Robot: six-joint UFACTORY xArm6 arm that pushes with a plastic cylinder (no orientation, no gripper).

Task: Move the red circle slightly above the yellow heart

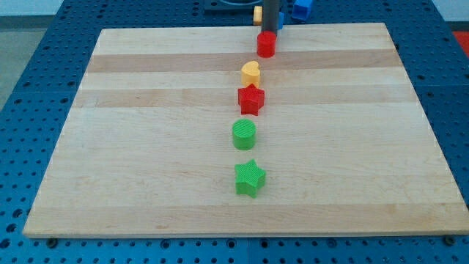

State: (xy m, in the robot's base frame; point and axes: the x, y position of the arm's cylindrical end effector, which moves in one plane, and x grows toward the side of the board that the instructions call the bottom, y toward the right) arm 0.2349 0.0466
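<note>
The red circle (266, 45) sits near the top edge of the wooden board, above the yellow heart (250, 72) with a small gap between them. My rod comes down from the view's top and my tip (269, 32) is right at the top edge of the red circle, seemingly touching it. The yellow heart rests just above a red star (250, 99), almost touching it.
A green circle (244, 135) and a green star (249, 178) lie below the red star in a rough column. A yellow block (257, 13) and a blue block (301, 9) sit at the view's top, off the wooden board (146, 147).
</note>
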